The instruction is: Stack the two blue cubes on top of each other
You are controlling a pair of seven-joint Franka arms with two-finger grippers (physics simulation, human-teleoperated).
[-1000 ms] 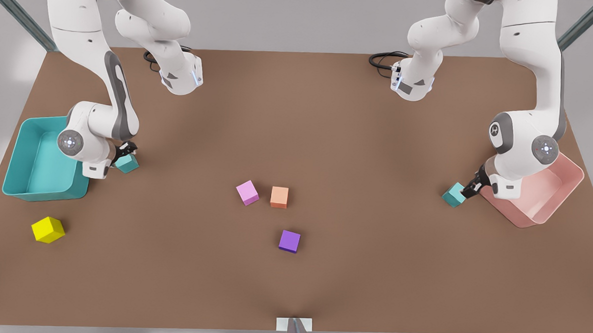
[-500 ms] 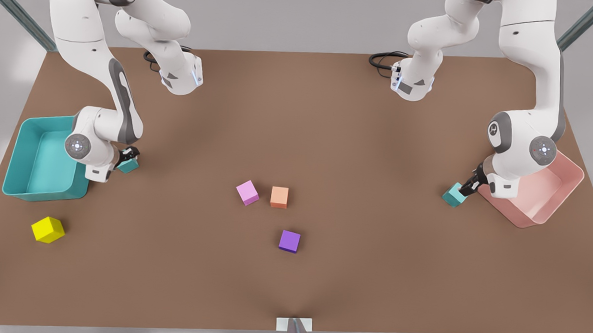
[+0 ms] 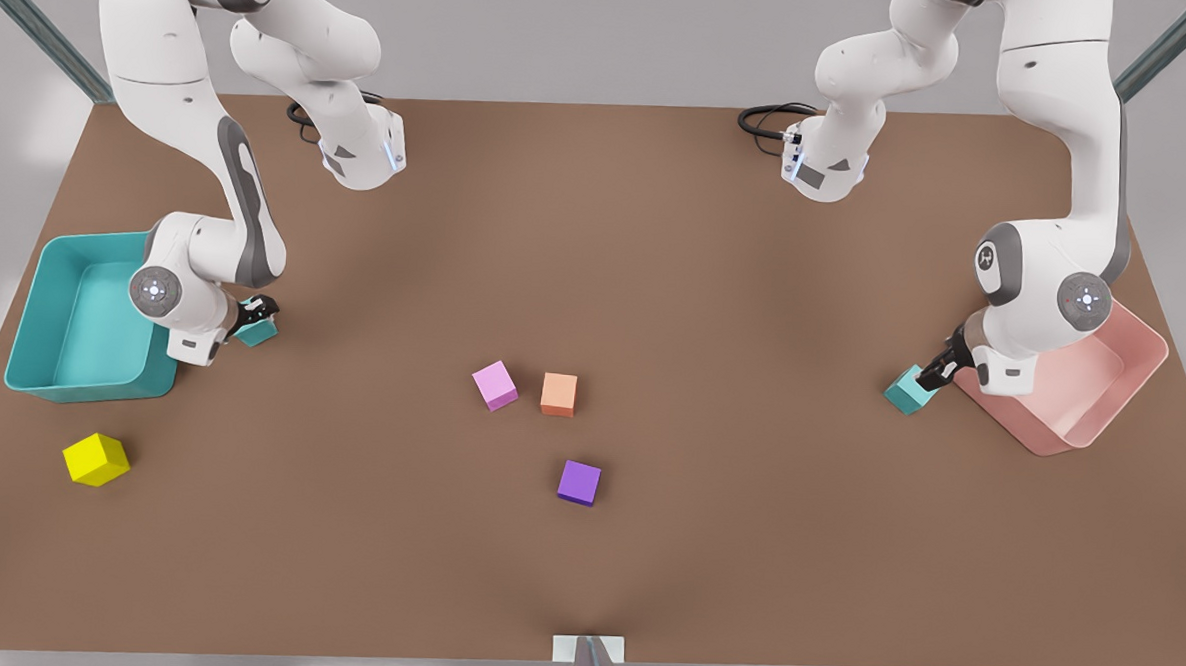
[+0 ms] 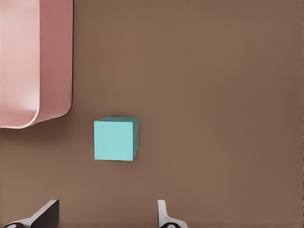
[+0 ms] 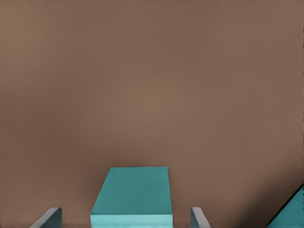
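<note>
From my station I saw the left gripper [image 3: 937, 373] low on the front view's right, just beside the pink bin [image 3: 1100, 405], its fingers spread apart. In the left wrist view those fingers [image 4: 45, 214] stood wide, and the first teal cube [image 4: 115, 138] sat on the brown table [image 4: 213, 95] beyond their tips, not between them, near the bin's rounded corner [image 4: 42, 71] but apart from it. In the front view that cube [image 3: 906, 392] lay at the gripper's tip.

The right gripper [image 3: 252, 313] was down on the front view's left, just beside the teal bin [image 3: 27, 343]. Its fingers [image 5: 51, 217] were parted, 1 on either side of the second teal cube [image 5: 133, 194], with visible gaps between pads and cube faces, so nothing was clamped. In the front view this cube [image 3: 256, 331] rested on the table [image 3: 596, 273] under the gripper.

The 2 cubes were well apart, at opposite ends of the table. Between them lay a pink cube [image 3: 495, 385], an orange cube [image 3: 558, 394] and a purple cube [image 3: 578, 483]; a yellow cube [image 3: 95, 458] sat near the teal bin.
</note>
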